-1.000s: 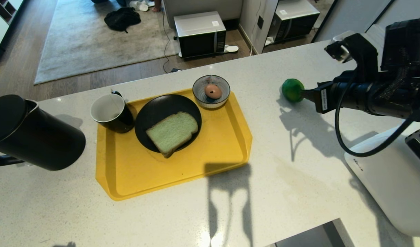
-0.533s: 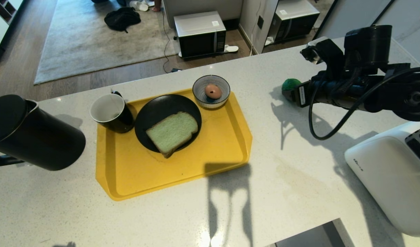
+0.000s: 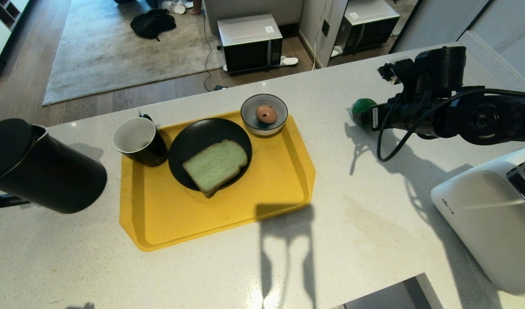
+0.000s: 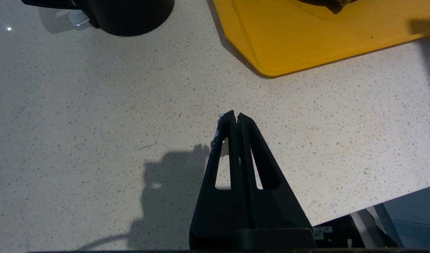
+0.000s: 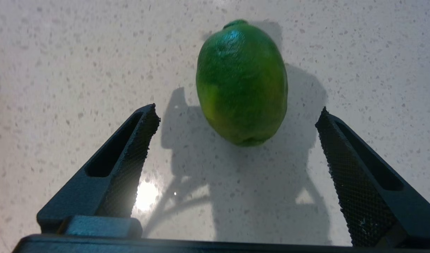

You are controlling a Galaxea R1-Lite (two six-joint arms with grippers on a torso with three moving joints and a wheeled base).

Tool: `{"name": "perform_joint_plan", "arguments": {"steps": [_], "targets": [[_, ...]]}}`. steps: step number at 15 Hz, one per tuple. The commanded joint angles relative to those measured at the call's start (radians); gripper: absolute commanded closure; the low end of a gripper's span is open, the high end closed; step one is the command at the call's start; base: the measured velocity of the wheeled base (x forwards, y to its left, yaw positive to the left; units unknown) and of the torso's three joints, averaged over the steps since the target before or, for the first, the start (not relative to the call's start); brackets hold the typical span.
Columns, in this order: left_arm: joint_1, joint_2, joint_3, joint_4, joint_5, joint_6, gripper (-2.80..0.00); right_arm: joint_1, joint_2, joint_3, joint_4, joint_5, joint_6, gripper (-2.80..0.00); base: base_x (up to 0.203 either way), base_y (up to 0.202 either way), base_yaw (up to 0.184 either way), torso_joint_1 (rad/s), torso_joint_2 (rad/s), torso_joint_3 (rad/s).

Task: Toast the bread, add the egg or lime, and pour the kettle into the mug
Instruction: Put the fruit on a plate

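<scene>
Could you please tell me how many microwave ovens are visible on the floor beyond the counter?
1. One microwave stands on the floor past the counter's far edge, behind the striped bowl. What looks like a second microwave further right is its reflection. Others may sit out of frame.

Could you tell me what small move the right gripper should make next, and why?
Probably ease the right gripper forward until its open fingers flank the lime, then close. The lime lies on the counter just beyond the fingertips, untouched and roughly centred between them.
</scene>
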Motion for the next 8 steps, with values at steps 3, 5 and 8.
{"name": "perform_joint_plan", "arguments": {"steps": [3, 5, 8], "targets": [[0.000, 0.000, 0.000, 0.000, 0.000, 0.000, 0.00, -0.004, 0.056, -0.060, 0.000, 0.026, 0.012, -2.80, 0.000, 0.000, 0.000, 0.000, 0.00, 0.000], [0.000, 0.000, 0.000, 0.000, 0.000, 0.000, 0.00, -0.013, 0.083, -0.090, -0.001, 0.030, 0.012, -2.80, 0.000, 0.000, 0.000, 0.000, 0.00, 0.000], [0.000, 0.000, 0.000, 0.000, 0.002, 0.000, 0.00, -0.025, 0.125, -0.140, 0.000, 0.033, 0.013, -2.80, 0.000, 0.000, 0.000, 0.000, 0.00, 0.000]]}}
